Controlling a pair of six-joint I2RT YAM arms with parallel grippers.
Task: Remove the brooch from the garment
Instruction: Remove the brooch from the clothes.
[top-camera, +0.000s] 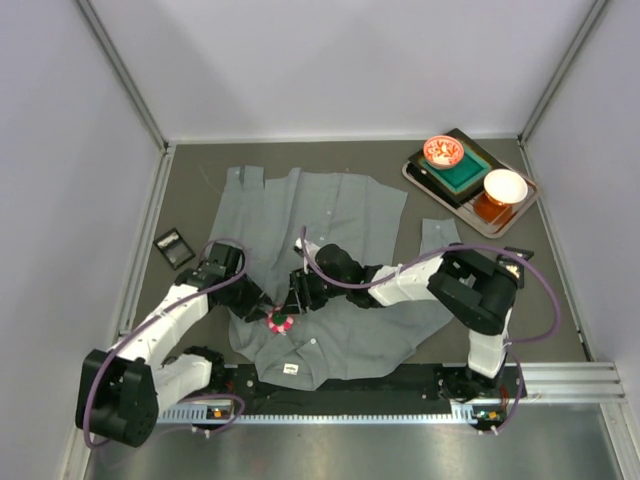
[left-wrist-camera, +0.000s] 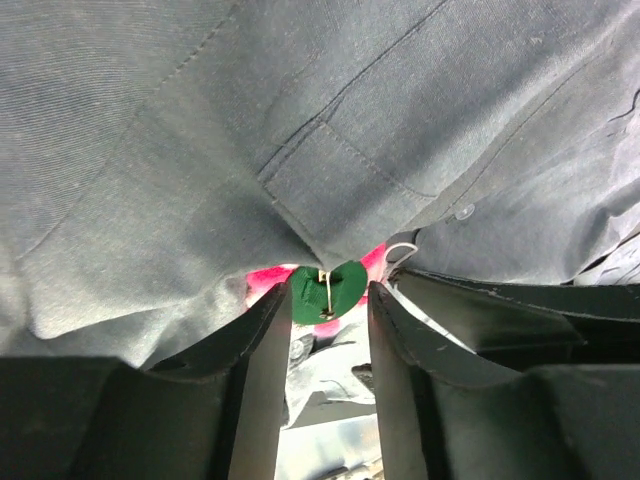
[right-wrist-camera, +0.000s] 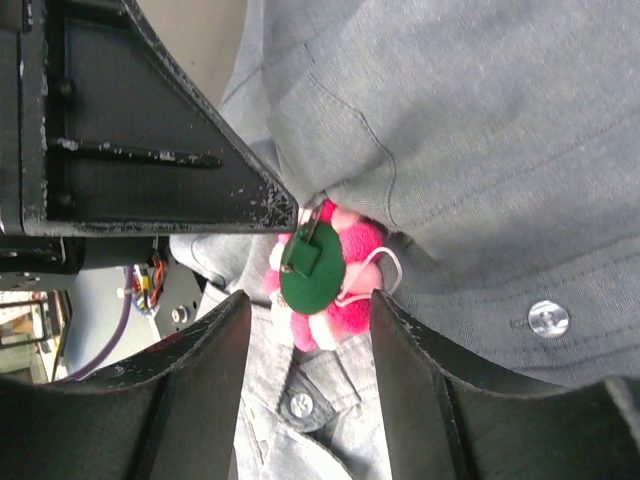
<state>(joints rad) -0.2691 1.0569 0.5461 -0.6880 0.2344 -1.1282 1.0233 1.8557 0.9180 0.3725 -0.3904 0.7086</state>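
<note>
The grey garment lies spread on the table. The brooch, pink and white pom-poms on a green felt back with a metal pin, hangs at the pocket's edge near the shirt's front. In the left wrist view its green back sits between my left gripper's fingertips, which are open just short of it. My left gripper is partly open. My right gripper is open, with the brooch between its fingers and a gap on one side. It meets the left gripper from the right.
A tray at the back right holds a red bowl, a green block and a white bowl. A small dark card lies left of the shirt. Shirt buttons lie close to the brooch.
</note>
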